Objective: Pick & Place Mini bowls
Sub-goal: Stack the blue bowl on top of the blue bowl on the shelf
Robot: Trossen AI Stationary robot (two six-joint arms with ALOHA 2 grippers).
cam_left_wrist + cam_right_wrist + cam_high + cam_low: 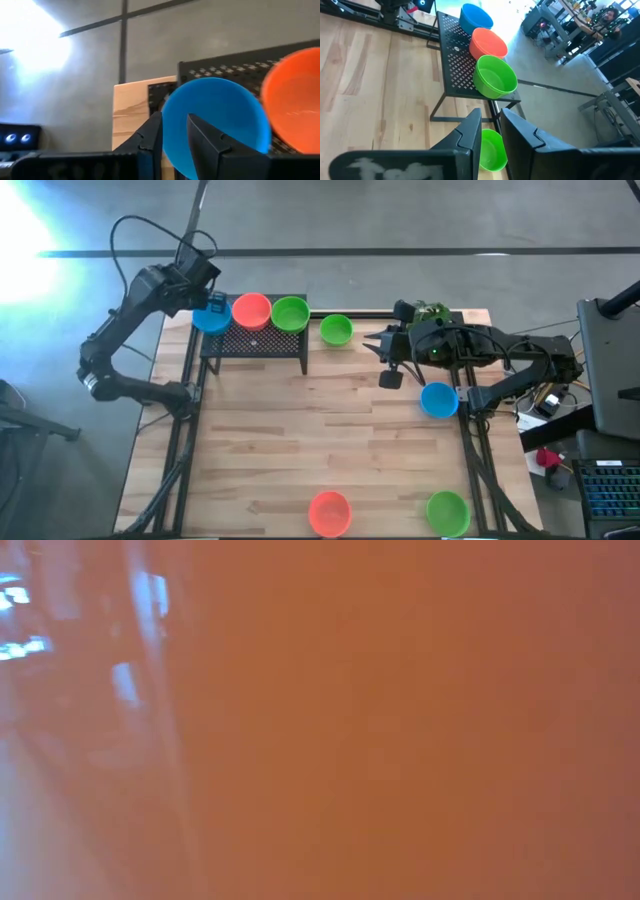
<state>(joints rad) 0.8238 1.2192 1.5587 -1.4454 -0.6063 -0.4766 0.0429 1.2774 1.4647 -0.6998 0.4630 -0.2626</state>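
Observation:
Three mini bowls stand in a row on the black mesh stand (256, 346): blue (211, 318), orange-red (252, 311) and green (290, 313). My left gripper (208, 306) is over the blue one at the stand's left end and is part open. A second green bowl (336, 330) rests on the table right of the stand. My right gripper (380, 345) hovers just right of it, shut and touching nothing. Three more bowls rest on the table: blue (438, 399), orange-red (329, 512) and green (447, 511). My left gripper (174, 120) is above the blue bowl's rim (175, 131) on its left side, the two fingers not closed on it. The fingers come from above, slanting in from the far left. The bowl (475, 18) stands upright on the stand's top.
A leafy plant sprig (430, 310) lies at the far edge behind my right arm. The stand's legs (437, 107) and the table's side rails (190, 430) border the open wood in the middle. An orange-red blur fills the low view.

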